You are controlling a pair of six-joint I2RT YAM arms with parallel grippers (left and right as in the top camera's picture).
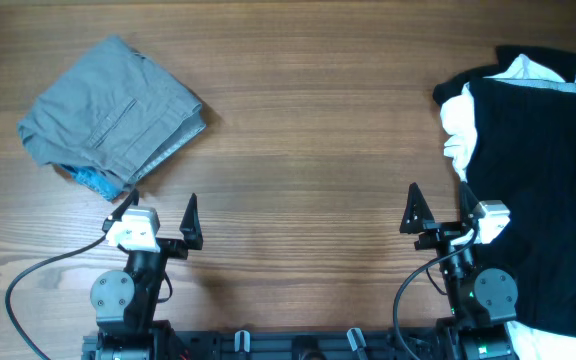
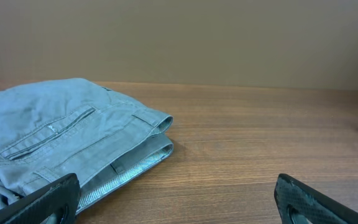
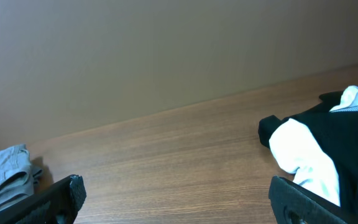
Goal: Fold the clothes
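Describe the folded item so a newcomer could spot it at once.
On the wooden table, look to the left side, just beyond the left gripper. There lies a grey garment folded into a compact bundle, a bit of blue showing beneath. The only other clothing, a black-and-white pile at right, is loose.

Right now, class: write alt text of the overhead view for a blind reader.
A folded grey garment lies at the far left of a wooden table; a loose heap of black and white clothes lies at its right edge. The left arm and right arm sit at the near edge, jaws open and empty.
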